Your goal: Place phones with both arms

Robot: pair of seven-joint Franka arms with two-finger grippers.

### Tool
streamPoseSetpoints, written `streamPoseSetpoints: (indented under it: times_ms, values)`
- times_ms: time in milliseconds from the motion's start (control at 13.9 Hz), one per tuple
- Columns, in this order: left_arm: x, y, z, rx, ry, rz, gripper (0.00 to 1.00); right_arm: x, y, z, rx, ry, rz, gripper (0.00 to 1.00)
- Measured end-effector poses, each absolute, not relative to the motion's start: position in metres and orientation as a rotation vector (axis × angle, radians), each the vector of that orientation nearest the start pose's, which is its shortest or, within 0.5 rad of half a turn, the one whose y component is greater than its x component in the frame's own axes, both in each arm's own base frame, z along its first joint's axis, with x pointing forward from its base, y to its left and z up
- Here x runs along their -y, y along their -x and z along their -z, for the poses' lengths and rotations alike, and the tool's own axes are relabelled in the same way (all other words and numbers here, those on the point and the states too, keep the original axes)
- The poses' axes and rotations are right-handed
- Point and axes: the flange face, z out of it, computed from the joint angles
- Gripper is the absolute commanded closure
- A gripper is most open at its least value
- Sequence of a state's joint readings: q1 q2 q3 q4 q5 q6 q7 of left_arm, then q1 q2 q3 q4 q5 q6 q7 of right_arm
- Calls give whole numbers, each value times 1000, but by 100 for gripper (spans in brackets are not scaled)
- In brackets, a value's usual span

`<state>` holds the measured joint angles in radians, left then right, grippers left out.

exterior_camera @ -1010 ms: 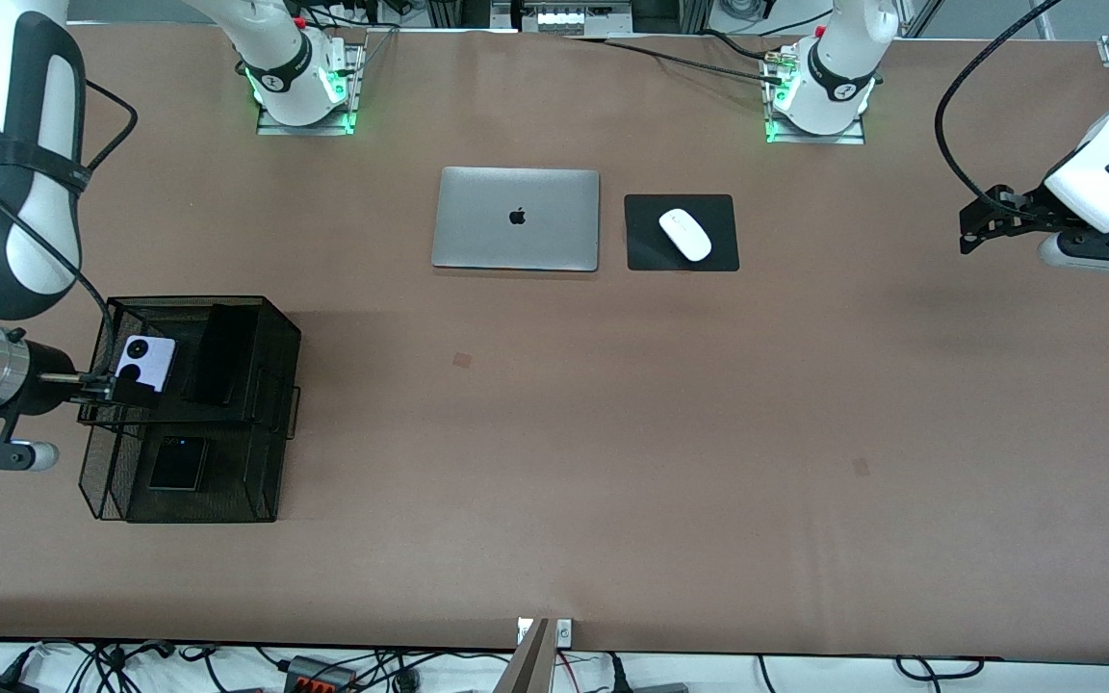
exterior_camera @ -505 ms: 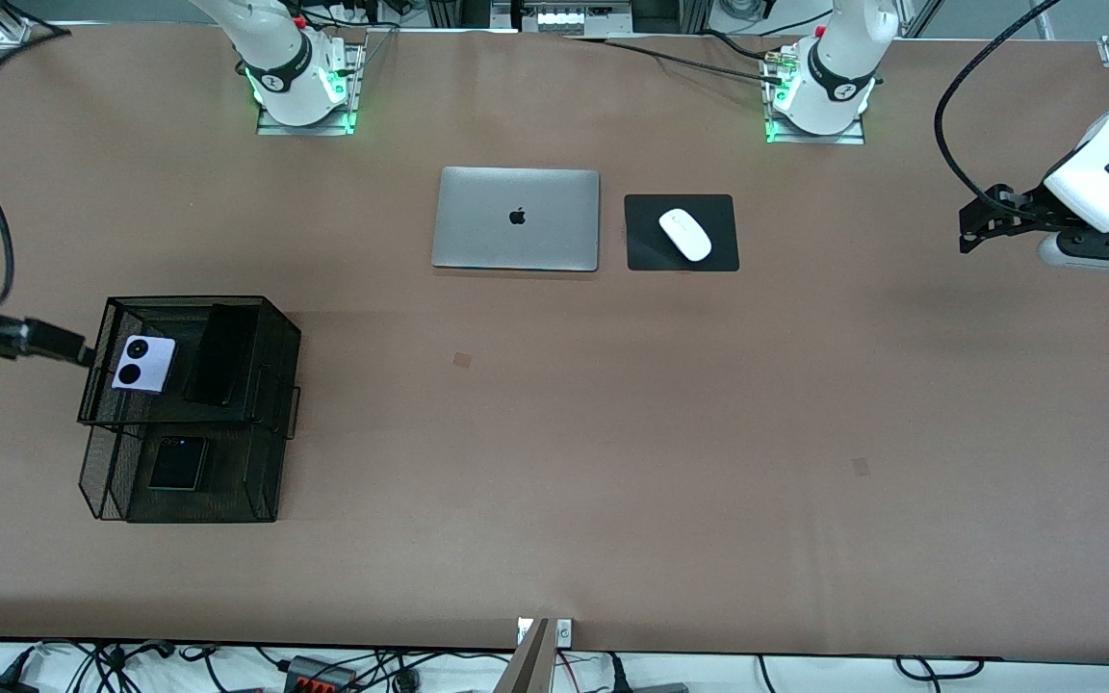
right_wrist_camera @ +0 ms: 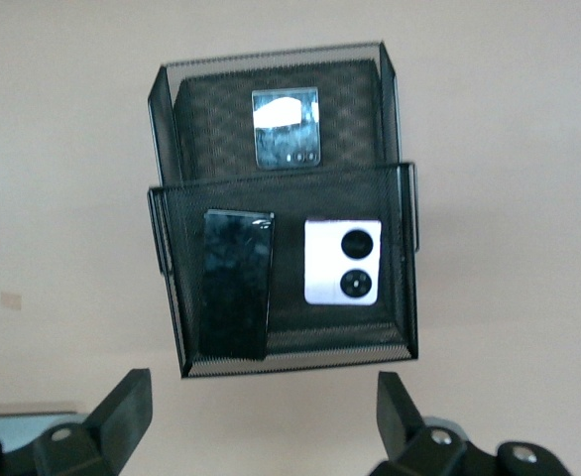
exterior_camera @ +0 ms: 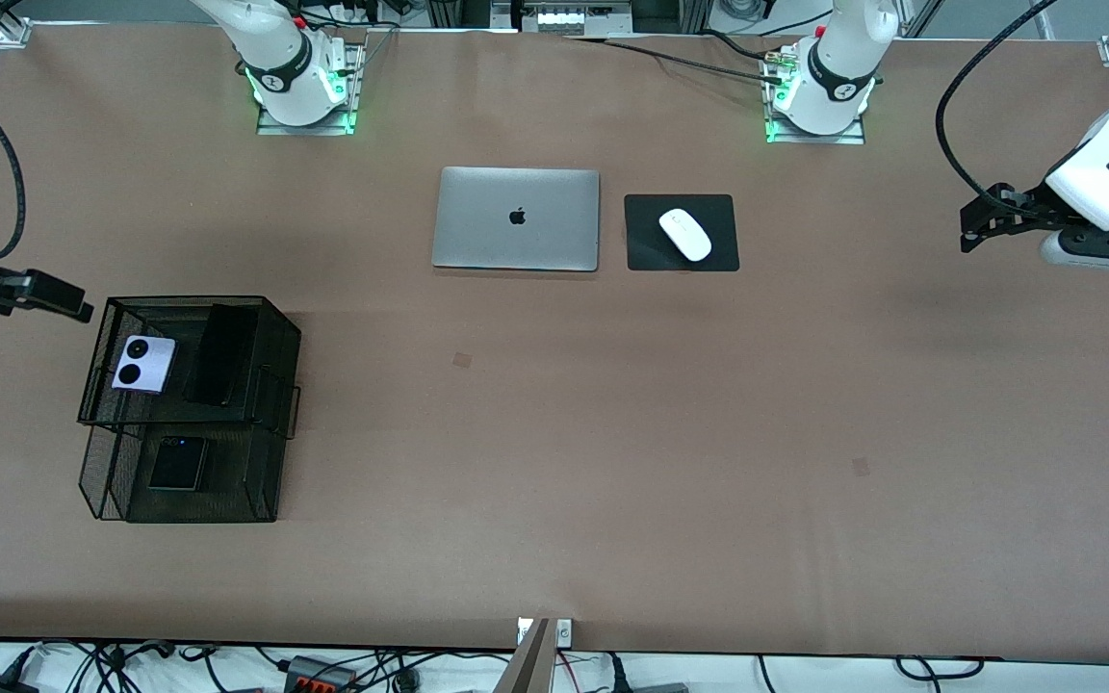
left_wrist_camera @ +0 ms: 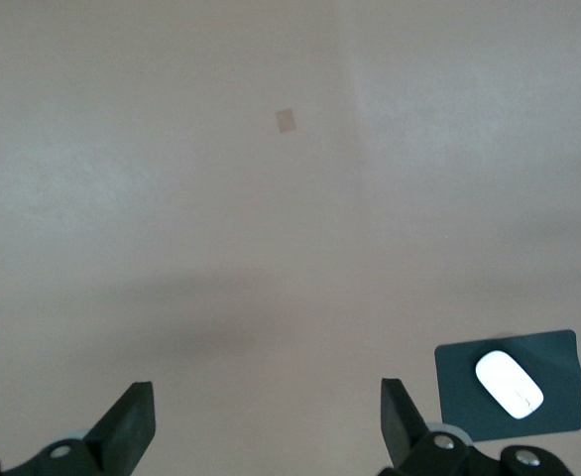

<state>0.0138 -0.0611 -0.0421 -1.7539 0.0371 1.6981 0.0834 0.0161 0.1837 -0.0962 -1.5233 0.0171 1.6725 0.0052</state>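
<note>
We see a two-tier black wire-mesh organizer (exterior_camera: 270, 385) standing on the matte brown counter (exterior_camera: 554, 433) toward the right arm's end. Its upper tray holds two phones lying flat: the small squarish lilac-white phone (exterior_camera: 143, 365) with two black circles, and just beside it the long slim black phone (exterior_camera: 219, 355), a glossy slab. In the lower tray, nearer the front camera, lies the small squarish black flip phone (exterior_camera: 177, 463); in the right wrist view its glossy face (right_wrist_camera: 286, 127) catches a bright reflection.

The right hand (exterior_camera: 54, 297) hangs over the bare counter just beside the organizer, fingers spread wide and grasping nothing; most of its arm is cut off at the edge of the front view. The left hand (exterior_camera: 983, 219) waits over the counter at the left arm's end, likewise released and empty, its two dark fingertips (left_wrist_camera: 127, 428) well apart.

Between the arm bases lies a closed silver laptop (exterior_camera: 516, 218), smooth with rounded corners, and beside it a rounded white mouse (exterior_camera: 684, 234) on a flat black pad (exterior_camera: 646, 252).
</note>
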Motion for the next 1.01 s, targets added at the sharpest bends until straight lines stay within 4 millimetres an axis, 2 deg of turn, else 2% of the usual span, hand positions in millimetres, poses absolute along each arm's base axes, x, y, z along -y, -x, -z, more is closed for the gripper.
streamPoseSetpoints:
  times_ms: [216,505,721,1010]
  values:
    - [14,-544,-584,-182,3101,27,0,42,-596,-544,-132,3132,-88,0]
    - [16,-544,-586,-187,3103,41,0,41,-582,-539,-128,3129,-111,0]
    - [18,-544,-585,-193,3103,30,0,41,-576,-533,-128,3129,-93,0]
    - [18,-545,-588,-194,3104,2,0,41,-573,-535,-128,3130,-85,0]
